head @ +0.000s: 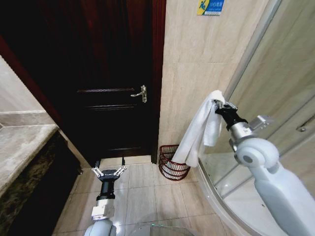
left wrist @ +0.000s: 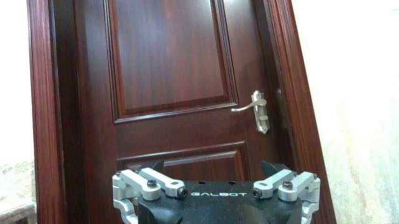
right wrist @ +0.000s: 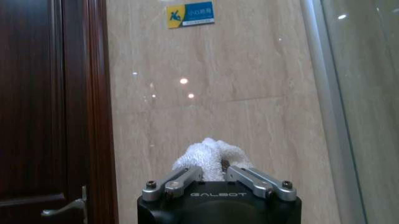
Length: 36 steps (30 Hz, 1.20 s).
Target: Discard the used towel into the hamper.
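hamper (head: 173, 164) partly hidden behind hanging towel (head: 199, 132), wall sign (head: 210, 6) cut off by top edge, its text illegible

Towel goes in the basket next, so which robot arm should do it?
The right. Its gripper already pinches the towel, which hangs just above the hamper. The left gripper is open, held well above the floor, pointing at the door.

- A dark red-brown panelled door (head: 115, 78) with a metal lever handle (head: 140, 93).
- Beige tiled wall (head: 197, 73) bearing a small blue and yellow sign (head: 210, 6).
- Pale tile floor (head: 147, 196).
- Stone counter (head: 19, 142) at left.
- Glass shower enclosure (head: 275, 73) at right.
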Available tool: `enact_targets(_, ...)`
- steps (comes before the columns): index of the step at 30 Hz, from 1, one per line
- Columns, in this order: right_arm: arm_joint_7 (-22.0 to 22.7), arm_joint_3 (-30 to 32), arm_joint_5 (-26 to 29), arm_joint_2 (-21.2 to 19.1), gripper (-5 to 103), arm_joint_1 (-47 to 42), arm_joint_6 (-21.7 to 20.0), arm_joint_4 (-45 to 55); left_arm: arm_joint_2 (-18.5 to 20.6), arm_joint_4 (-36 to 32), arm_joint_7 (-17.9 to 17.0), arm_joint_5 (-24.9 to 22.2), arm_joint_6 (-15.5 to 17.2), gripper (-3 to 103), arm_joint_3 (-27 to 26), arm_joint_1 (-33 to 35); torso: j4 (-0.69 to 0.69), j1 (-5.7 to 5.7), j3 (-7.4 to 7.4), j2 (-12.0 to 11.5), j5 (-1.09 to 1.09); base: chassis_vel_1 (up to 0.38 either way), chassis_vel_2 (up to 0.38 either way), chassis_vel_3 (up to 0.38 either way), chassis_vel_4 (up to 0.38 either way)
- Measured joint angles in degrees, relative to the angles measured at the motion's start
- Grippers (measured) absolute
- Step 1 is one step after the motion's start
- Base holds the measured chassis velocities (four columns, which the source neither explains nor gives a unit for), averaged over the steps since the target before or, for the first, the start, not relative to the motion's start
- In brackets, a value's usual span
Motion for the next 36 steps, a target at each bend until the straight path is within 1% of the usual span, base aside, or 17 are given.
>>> enact_targets(2,0.2,0.9,-1.9,1.8,4,-3.4,0.0,2.4,0.0,-0.3,-0.1,-0.4,0.0,100,-0.1,0.1,0.0,-0.34,-0.42,-0.7,0.0,-0.064,0.052,0.043,-0.041)
enact_targets(3,0.2,0.9,-1.9,1.8,4,-3.4,0.0,2.4,0.0,-0.3,-0.1,-0.4,0.0,100,-0.1,0.1,0.0,-0.34,-0.42,-0.7,0.0,-0.052,0.04,0.043,-0.041)
enact_targets(6,0.1,1.8,-6.0,5.4,4,-9.7,0.5,5.8,0.1,-0.7,-0.1,-0.9,0.0,100,-0.3,0.1,-0.01,-0.85,-1.1,-1.9,0.0,-0.034,0.026,0.033,-0.03)
enact_targets(7,0.1,1.8,-6.0,5.4,4,-9.7,0.5,5.8,0.1,-0.7,-0.1,-0.9,0.0,100,-0.3,0.1,-0.01,-0.85,-1.1,-1.9,0.0,0.0,0.0,0.0,0.0)
enact_targets(10,-0.4,2.1,-9.2,8.3,4,-13.9,1.4,6.7,0.2,-1.2,-0.1,-1.0,0.1,100,-0.2,0.2,-0.01,-1.36,-1.71,-3.0,0.01,0.0,0.0,0.0,0.0)
enact_targets(11,-0.4,2.1,-9.2,8.3,4,-13.9,1.4,6.7,0.2,-1.2,-0.1,-1.0,0.1,100,-0.2,0.2,-0.01,-1.36,-1.71,-3.0,0.01,0.0,0.0,0.0,0.0)
enact_targets(15,-0.4,2.5,-11.6,10.9,4,-17.1,1.7,7.5,0.5,-1.4,-0.1,-1.0,0.1,100,0.0,0.5,0.01,-1.96,-2.46,-4.4,0.0,0.0,0.0,0.0,0.0)
enact_targets(19,-0.4,2.7,-12.7,12.4,4,-18.9,1.8,8.3,0.9,-1.4,-0.1,-1.1,0.1,100,0.0,0.6,0.01,-2.2,-2.78,-5.0,0.0,0.0,0.0,0.0,0.0)
enact_targets(22,-1.3,2.7,-15.3,14.7,4,-21.8,2.6,9.2,1.2,-1.4,0.0,-1.1,0.1,100,0.1,0.6,-0.01,-2.63,-3.26,-5.9,0.0,0.0,0.0,0.0,0.0)
enact_targets(23,-1.3,2.7,-15.3,14.7,4,-21.8,2.6,9.2,1.2,-1.4,0.0,-1.1,0.1,100,0.1,0.6,-0.01,-2.63,-3.26,-5.9,0.0,0.0,0.0,0.0,0.0)
enact_targets(28,-2.0,2.7,-17.4,16.4,4,-23.7,3.5,9.8,1.5,-1.4,0.1,-1.2,0.1,100,0.1,0.5,0.01,-3.34,-4.06,-7.4,0.0,0.0,0.0,0.0,0.0)
enact_targets(36,-2.9,3.0,-18.5,17.2,4,-24.6,4.3,9.4,1.3,-1.3,0.1,-1.3,0.0,100,0.2,0.6,0.0,-4.11,-5.09,-9.2,0.01,0.0,0.0,0.0,0.0)
